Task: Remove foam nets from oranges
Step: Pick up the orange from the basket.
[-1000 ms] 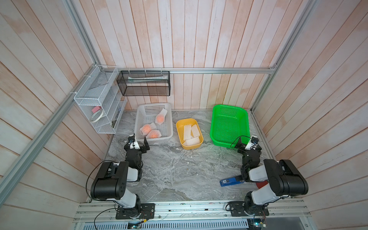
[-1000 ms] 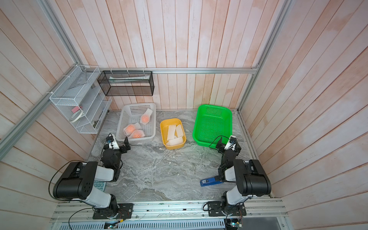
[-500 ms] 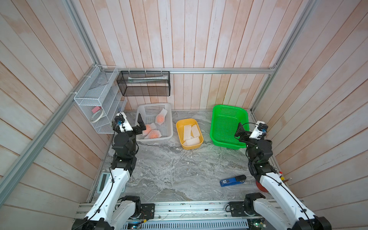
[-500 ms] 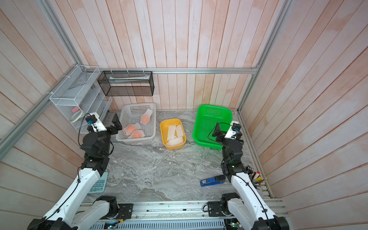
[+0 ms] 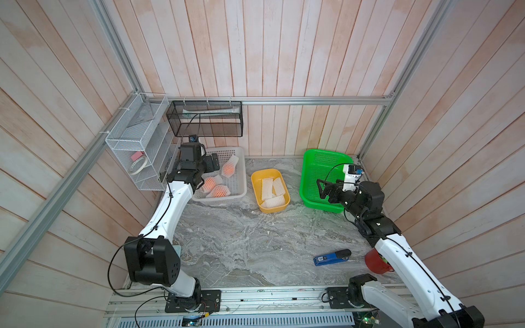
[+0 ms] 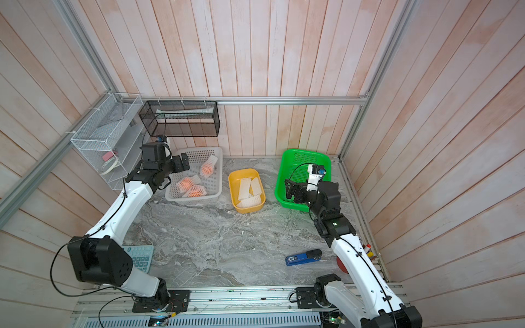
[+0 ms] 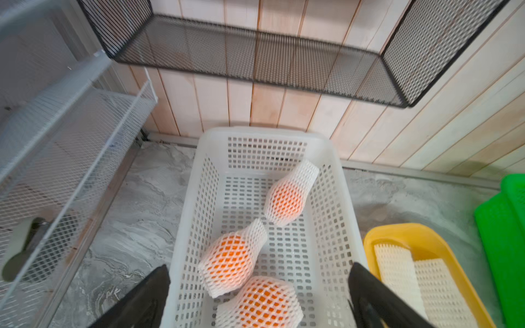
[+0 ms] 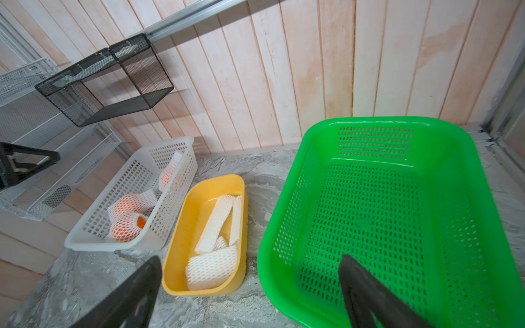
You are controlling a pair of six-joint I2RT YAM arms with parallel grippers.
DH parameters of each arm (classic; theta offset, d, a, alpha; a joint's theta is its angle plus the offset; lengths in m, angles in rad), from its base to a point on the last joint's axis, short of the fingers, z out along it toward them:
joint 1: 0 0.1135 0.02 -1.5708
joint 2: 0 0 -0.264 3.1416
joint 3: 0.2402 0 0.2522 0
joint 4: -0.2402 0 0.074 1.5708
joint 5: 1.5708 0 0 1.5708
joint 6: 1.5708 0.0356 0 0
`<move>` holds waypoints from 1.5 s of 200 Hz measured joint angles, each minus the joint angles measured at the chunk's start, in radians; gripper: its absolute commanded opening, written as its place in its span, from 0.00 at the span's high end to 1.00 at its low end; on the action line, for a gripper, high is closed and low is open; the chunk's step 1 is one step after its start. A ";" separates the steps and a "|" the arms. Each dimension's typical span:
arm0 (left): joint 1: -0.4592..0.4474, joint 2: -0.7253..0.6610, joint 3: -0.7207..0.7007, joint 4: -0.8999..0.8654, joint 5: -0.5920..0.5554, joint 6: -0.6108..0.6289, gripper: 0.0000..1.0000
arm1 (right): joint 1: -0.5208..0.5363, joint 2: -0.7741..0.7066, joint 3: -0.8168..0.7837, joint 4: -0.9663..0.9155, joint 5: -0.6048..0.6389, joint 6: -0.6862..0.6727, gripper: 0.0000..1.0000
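Left gripper (image 7: 258, 269) wide above netted oranges (image 7: 227, 259), apparently clear.

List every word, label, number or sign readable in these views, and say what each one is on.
No text is legible in any view.
Blue stapler: white label at one end, too small to read.
Teal calculator: key markings too blurred to read.
White basket, yellow tub, green basket: no print visible.
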 measured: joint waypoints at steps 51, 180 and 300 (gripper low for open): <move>-0.002 0.229 0.153 -0.173 0.060 -0.033 0.00 | 0.031 0.055 0.016 -0.058 -0.059 0.018 0.03; -0.025 0.320 0.119 -0.400 0.108 -0.151 0.00 | 0.035 0.023 -0.010 -0.053 -0.142 0.025 0.03; -0.065 0.423 0.119 -0.374 0.016 -0.248 0.03 | 0.035 -0.023 -0.058 -0.019 -0.171 0.025 0.03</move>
